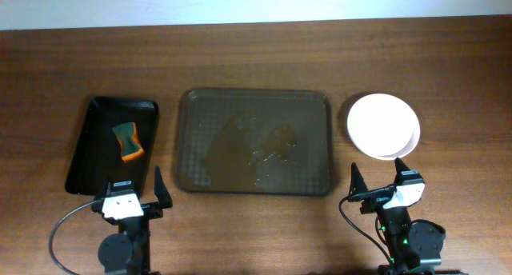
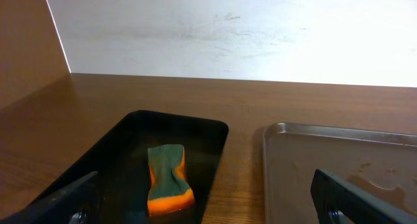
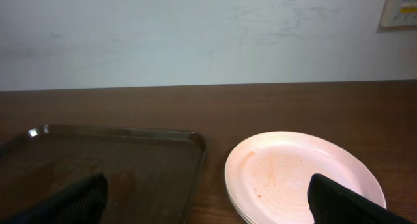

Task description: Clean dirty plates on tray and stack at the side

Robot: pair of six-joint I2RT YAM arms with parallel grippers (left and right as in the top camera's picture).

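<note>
A stack of white plates (image 1: 382, 125) sits on the table right of the grey tray (image 1: 192, 107); the top plate shows faint reddish smears in the right wrist view (image 3: 293, 175). The tray holds only wet patches and no plates; it also shows in the left wrist view (image 2: 339, 136) and the right wrist view (image 3: 117, 136). A green and orange sponge (image 1: 127, 141) lies in the black tray (image 1: 100, 107), also seen in the left wrist view (image 2: 168, 178). My left gripper (image 1: 133, 197) is open and empty near the front edge. My right gripper (image 1: 382, 184) is open and empty in front of the plates.
The black tray (image 2: 208, 129) lies left of the grey tray with a strip of wooden table between them. A white wall runs along the table's far edge.
</note>
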